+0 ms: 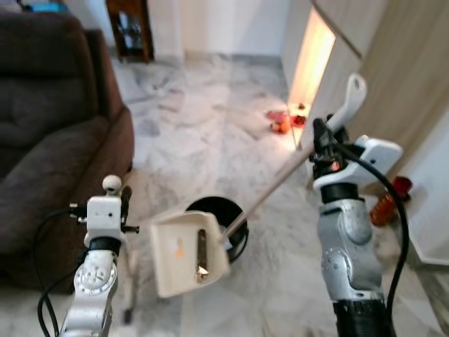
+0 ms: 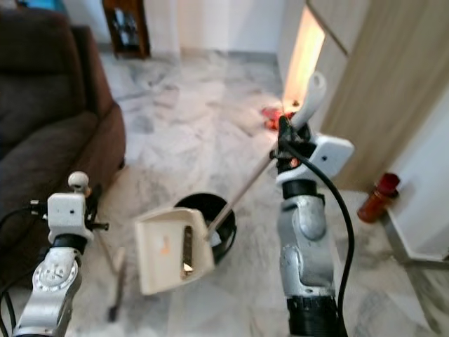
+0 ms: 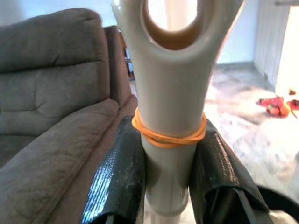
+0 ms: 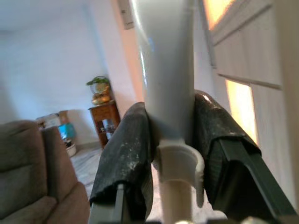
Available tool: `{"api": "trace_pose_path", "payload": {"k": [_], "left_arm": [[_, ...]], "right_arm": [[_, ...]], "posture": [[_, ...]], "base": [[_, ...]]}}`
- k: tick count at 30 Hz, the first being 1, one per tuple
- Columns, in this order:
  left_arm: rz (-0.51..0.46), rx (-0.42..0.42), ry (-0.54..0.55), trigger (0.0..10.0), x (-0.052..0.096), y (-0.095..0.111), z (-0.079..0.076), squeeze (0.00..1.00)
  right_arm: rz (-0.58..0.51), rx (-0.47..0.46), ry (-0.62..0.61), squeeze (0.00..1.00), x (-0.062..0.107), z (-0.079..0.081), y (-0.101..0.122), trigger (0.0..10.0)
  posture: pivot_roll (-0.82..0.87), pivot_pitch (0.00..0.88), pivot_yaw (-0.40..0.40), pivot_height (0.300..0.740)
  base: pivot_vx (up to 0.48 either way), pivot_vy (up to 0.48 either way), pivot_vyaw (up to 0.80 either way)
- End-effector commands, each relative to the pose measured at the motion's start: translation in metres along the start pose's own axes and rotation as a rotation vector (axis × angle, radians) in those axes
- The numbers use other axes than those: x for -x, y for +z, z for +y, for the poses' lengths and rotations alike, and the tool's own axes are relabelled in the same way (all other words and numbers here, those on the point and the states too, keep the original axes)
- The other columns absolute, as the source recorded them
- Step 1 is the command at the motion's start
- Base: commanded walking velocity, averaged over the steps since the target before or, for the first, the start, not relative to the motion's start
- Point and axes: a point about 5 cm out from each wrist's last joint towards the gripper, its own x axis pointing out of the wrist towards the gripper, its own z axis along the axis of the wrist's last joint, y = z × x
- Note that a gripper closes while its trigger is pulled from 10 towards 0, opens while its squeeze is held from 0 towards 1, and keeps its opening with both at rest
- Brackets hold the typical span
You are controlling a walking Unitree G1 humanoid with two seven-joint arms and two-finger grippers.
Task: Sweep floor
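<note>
My right gripper (image 1: 322,142) is shut on the long cream handle (image 1: 349,105) of a dustpan (image 1: 188,254); in the right wrist view its fingers (image 4: 125,154) clamp that handle. The pan hangs tilted over a black bin (image 1: 223,210) on the marble floor, with a small scrap (image 1: 202,270) lying in it. My left gripper (image 3: 169,154) is shut on a cream broom handle (image 3: 170,88) wrapped with an orange rubber band (image 3: 168,135). The left arm (image 1: 105,214) stands left of the pan, and the broom's thin shaft (image 2: 114,277) runs down to the floor beside it.
A brown sofa (image 1: 49,133) fills the left side. Red and orange toys (image 1: 284,121) lie on the floor by a lit gap in the wooden wall (image 1: 407,77). A red-orange bottle (image 1: 387,202) stands at the right. A dark cabinet (image 1: 130,28) is far back.
</note>
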Motion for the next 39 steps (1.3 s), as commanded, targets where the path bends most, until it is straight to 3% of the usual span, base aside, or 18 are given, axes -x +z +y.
{"api": "trace_pose_path", "payload": {"k": [1, 39], "left_arm": [[-0.042, -0.032, 0.005, 10.0, -0.0037, 0.0082, 0.004, 0.0], [-0.053, -0.038, 0.016, 10.0, -0.006, 0.0104, 0.0061, 0.0]], "right_arm": [[-0.065, -0.021, 0.024, 0.0, -0.0058, 0.0066, 0.0126, 10.0], [-0.072, -0.036, 0.049, 0.0, -0.0066, 0.013, 0.0137, 10.0]], "posture": [[0.13, 0.027, -0.045, 0.74], [0.14, 0.033, -0.045, 0.74]], "base": [[0.27, 0.0, 0.0], [0.271, 0.0, 0.09]]}}
